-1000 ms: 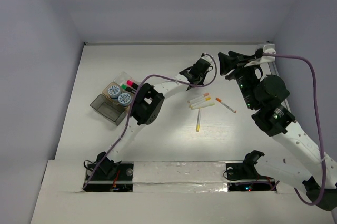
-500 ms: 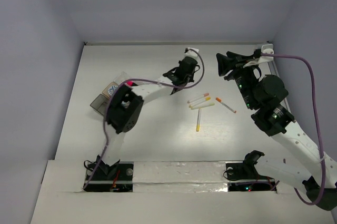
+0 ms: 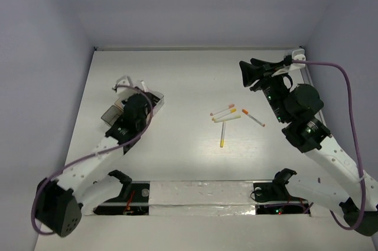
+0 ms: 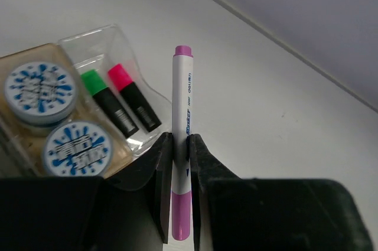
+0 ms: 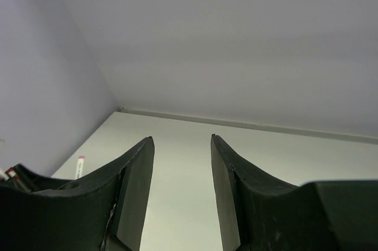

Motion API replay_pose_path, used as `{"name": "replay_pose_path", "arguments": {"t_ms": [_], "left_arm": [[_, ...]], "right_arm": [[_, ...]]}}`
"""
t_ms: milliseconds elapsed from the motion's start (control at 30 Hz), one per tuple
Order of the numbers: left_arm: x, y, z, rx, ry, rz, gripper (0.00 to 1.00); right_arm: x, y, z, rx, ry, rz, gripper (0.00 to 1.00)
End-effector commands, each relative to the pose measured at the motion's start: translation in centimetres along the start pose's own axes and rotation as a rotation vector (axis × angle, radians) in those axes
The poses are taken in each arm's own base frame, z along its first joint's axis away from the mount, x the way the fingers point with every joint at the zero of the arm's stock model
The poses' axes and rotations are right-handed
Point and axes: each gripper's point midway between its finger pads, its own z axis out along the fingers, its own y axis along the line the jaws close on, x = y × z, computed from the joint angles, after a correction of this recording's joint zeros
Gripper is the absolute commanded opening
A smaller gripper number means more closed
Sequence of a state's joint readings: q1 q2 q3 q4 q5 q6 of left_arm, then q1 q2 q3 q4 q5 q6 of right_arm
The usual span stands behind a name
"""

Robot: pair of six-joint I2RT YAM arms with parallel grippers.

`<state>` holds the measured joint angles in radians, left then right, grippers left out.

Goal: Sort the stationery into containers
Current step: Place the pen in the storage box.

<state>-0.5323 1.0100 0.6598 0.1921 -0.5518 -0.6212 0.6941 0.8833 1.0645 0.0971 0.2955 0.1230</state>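
Your left pincer (image 4: 180, 140) is clamping a purple-capped pen (image 4: 182, 97) just beside the trays (image 3: 111, 116). Your right pincer (image 5: 180, 162) is gaping, empty. Loose pens (image 3: 253, 117) are lying mid white desk (image 3: 189, 74), with lilac walls (image 3: 195, 3) around.

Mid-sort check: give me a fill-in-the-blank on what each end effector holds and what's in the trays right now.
1. The left end effector grips a white ___.
2. The clear tray holds two ___, capped green and pink.
3. The tan tray holds two round ___.
4. The right end effector, fingers apart, holds ___.

Missing words: pen; markers; discs; nothing.
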Motion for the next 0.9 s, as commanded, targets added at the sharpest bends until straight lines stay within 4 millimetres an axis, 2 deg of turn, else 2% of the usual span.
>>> {"name": "replay_pose_path", "arguments": {"t_ms": [0, 33, 67, 133, 200, 300, 367, 467, 700, 867], "left_arm": [[-0.5, 4.7, -2.0, -0.119, -0.057, -0.135, 0.0], [-0.9, 5.2, -2.9, -0.115, -0.07, -0.16, 0.0], [-1.1, 6.4, -3.1, -0.145, -0.086, -0.178, 0.0], [-0.4, 8.1, -3.5, -0.179, -0.087, -0.213, 0.0], [0.3, 10.1, -3.5, -0.235, -0.081, -0.21, 0.0], [0.8, 12.1, -3.1, -0.281, -0.077, -0.215, 0.0], [0.9, 12.5, -2.6, -0.278, -0.071, -0.219, 0.0], [1.2, 14.1, -2.2, -0.321, -0.07, -0.222, 0.0], [2.3, 17.4, -2.2, -0.391, -0.056, -0.187, 0.0], [3.1, 18.1, -1.6, -0.397, -0.038, -0.189, 0.06]], "right_arm": [[-2.2, 0.8, -0.6, -0.044, -0.06, 0.029, 0.49], [-2.5, 0.9, -0.8, -0.053, -0.067, 0.038, 0.49], [-2.6, 1.0, -0.9, -0.061, -0.069, 0.043, 0.49], [-2.8, 1.3, -1.1, -0.079, -0.072, 0.048, 0.49], [-2.8, 1.5, -1.2, -0.088, -0.071, 0.051, 0.49], [-2.8, 1.5, -1.2, -0.091, -0.069, 0.052, 0.49], [-2.8, 1.7, -1.3, -0.099, -0.07, 0.059, 0.49], [-2.9, 1.9, -1.4, -0.112, -0.071, 0.064, 0.49], [-2.6, 2.0, -1.1, -0.114, -0.063, 0.06, 0.49], [-2.1, 2.2, -0.6, -0.115, -0.048, 0.059, 0.49]]}}
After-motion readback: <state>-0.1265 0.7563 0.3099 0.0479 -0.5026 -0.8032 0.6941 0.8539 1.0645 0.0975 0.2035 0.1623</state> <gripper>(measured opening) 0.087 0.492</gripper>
